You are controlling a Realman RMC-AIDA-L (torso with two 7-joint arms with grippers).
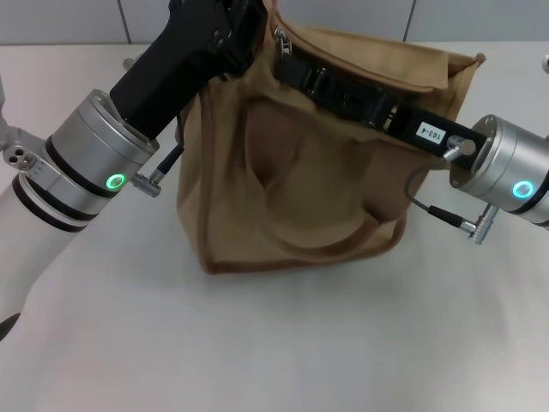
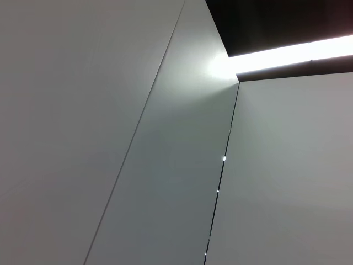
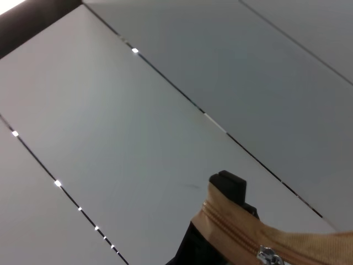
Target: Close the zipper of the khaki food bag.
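1. Open white table [image 1: 283,343] stretches in front of the khaki food bag [image 1: 300,180], so there's free passage there.
2. The left gripper [image 1: 236,34] crowds the bag's top left corner.
3. The right gripper [image 1: 343,90] lies across the top, blocking approach from above.
4. Both flanks are taken up by the arms.

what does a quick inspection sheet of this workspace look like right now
surface: pale table, bare around the bag
job's things: khaki food bag stands upright; zipper tape with its silver slider shows in the right wrist view
clutter: nothing seen
grippers: left claw at the bag's top left corner; right claw reaches across the bag's top; fingers hidden
cables: short leads at both wrists
surroundings: grey wall panels
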